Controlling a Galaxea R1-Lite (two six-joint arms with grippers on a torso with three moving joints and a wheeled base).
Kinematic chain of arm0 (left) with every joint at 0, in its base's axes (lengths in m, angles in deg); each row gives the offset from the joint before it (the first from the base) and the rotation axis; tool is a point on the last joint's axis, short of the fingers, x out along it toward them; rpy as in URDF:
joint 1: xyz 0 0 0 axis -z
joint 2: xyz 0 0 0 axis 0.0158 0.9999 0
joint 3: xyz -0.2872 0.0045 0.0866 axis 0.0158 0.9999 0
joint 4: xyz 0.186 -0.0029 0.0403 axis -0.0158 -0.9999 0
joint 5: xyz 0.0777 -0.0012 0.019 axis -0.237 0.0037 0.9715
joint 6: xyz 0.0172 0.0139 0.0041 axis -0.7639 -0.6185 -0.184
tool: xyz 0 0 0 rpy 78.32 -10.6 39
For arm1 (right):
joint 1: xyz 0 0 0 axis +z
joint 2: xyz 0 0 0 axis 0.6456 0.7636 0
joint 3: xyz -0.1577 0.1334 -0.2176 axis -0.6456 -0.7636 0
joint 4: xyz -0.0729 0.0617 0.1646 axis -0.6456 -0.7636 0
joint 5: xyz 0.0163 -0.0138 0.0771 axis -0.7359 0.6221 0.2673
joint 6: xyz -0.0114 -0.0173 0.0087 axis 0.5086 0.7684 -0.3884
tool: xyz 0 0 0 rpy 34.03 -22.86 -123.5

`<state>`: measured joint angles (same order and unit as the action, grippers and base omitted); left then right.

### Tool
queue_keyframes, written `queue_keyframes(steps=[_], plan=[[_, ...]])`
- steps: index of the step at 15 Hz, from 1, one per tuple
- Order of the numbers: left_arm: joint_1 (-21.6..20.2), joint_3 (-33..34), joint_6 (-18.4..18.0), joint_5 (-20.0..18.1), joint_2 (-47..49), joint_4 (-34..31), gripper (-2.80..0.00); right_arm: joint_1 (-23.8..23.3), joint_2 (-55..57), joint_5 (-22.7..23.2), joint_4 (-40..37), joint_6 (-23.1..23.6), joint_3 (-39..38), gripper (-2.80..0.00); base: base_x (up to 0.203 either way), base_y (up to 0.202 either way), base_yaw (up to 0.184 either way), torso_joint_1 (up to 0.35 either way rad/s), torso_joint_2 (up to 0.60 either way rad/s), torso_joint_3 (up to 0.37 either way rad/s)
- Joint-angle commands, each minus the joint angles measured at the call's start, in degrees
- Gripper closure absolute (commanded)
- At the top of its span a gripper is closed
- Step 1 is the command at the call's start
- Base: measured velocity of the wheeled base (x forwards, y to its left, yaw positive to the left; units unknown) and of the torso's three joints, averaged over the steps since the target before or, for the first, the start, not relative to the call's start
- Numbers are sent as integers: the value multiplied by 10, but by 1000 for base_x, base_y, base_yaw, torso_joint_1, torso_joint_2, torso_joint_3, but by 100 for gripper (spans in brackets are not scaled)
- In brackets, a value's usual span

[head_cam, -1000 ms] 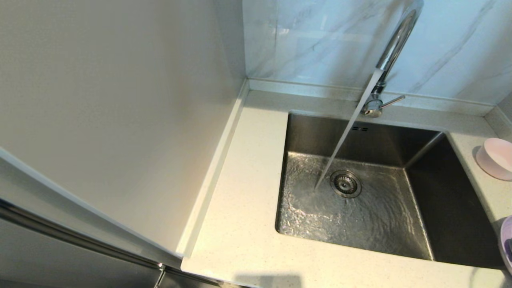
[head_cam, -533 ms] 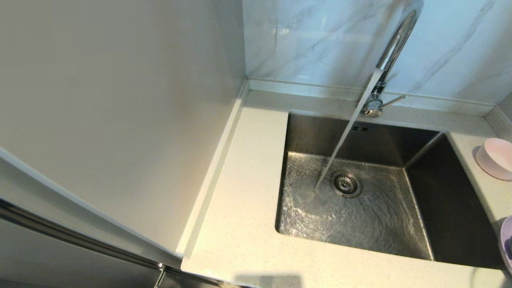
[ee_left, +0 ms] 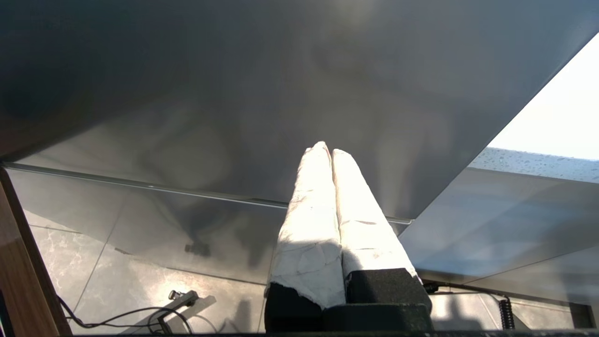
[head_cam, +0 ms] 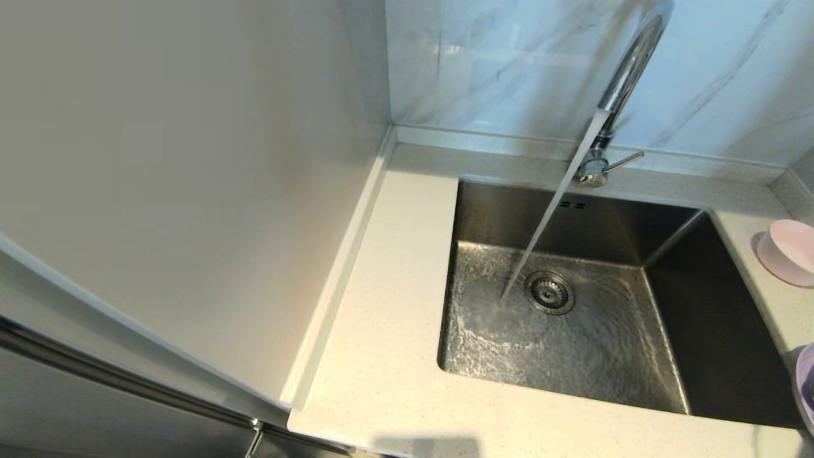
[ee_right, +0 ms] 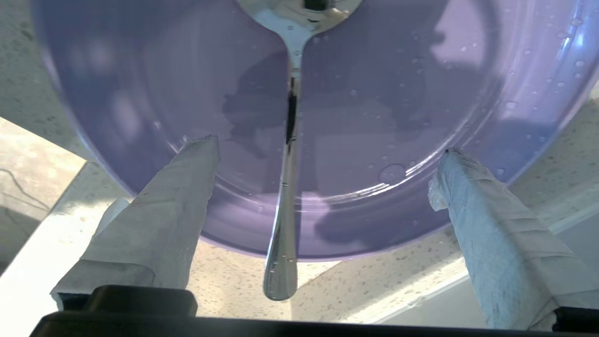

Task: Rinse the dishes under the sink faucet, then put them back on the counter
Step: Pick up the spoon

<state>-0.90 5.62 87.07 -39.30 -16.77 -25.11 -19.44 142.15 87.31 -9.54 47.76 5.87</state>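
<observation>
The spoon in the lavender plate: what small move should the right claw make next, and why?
Probably close on the spoon handle. The right claw is open, one finger on each side of the handle, which juts past the lavender plate rim, and water already runs from the faucet.

Spoon (ee_right: 285,187) lies in lavender plate (ee_right: 398,93), right gripper (ee_right: 327,150) spread wide.

The sink (head_cam: 718,331) is seen as brushed steel, the faucet (head_cam: 626,70) as glossy chrome, the table (head_cam: 381,356) as speckled stone; the spoon (ee_right: 283,206) is mirror-polished metal on the glossy, wet lavender plate (ee_right: 398,121).
</observation>
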Motion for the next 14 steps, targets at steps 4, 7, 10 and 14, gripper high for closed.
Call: queue_keyframes(steps=[4,7,10,14], plan=[[0,0,0,0,0,0,0,0,23,-9,-9,6,10,-280,0,0,0,0,0,0],[0,0,0,0,0,0,0,0,27,-11,-9,7,6,-280,0,0,0,0,0,0],[0,0,0,0,0,0,0,0,28,-14,-9,8,1,-280,0,0,0,0,0,0],[0,0,0,0,0,0,0,0,29,-14,-9,8,-4,-280,0,0,0,0,0,0]])
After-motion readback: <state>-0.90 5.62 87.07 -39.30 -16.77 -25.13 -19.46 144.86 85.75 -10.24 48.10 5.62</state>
